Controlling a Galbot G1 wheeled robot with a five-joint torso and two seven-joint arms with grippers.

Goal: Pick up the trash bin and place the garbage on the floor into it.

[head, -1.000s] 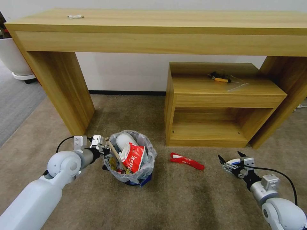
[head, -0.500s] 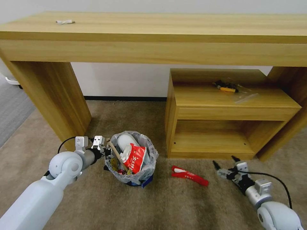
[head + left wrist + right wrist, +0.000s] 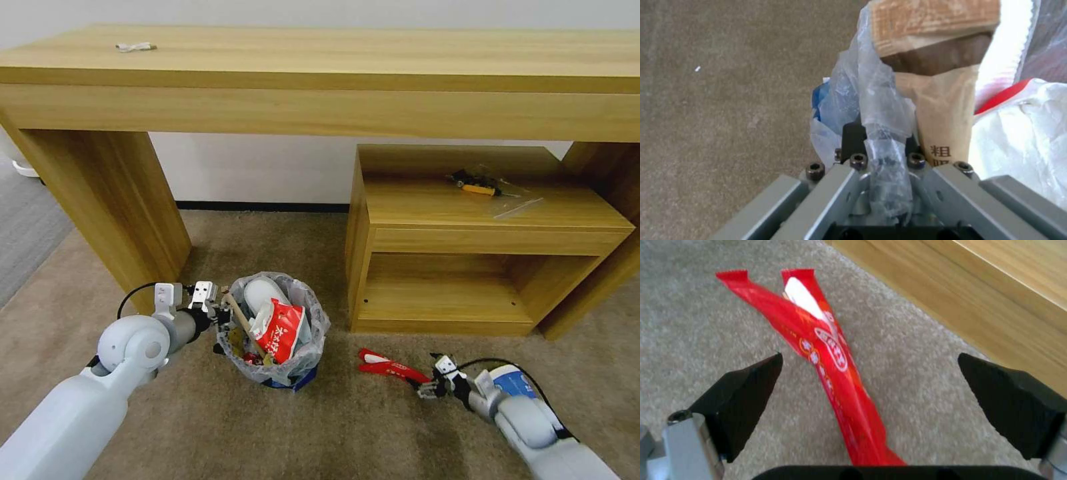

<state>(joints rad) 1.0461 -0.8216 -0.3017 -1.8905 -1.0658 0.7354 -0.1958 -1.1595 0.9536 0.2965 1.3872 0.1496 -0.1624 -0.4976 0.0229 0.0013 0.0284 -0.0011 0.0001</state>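
Note:
The trash bin (image 3: pixel 291 363), dark with a blue base and a crinkly plastic liner, is low over the beige floor (image 3: pixel 373 433) in front of the desk's left leg. It holds a red wrapper, a white slipper and a wooden stick. My left gripper (image 3: pixel 217 317) is shut on the bin's left rim; the left wrist view shows the left gripper (image 3: pixel 880 146) pinching the liner (image 3: pixel 876 100). A long red wrapper (image 3: pixel 390 365) lies on the carpet to the bin's right. My right gripper (image 3: pixel 430 387) is at its right end, open. In the right wrist view the right gripper (image 3: pixel 869 361) straddles the red wrapper (image 3: pixel 831 353).
A long wooden desk (image 3: pixel 320 100) spans the back, and its left leg (image 3: pixel 113 200) stands close behind my left arm. A low wooden shelf unit (image 3: pixel 467 267) sits just behind the wrapper, with a bagged tool (image 3: pixel 477 185) on top. Grey carpet (image 3: pixel 27 233) lies at the far left.
My right arm has come down and to the left, bringing its open gripper around the red wrapper's end. The camera shifted a little early on. My left gripper still grips the bin.

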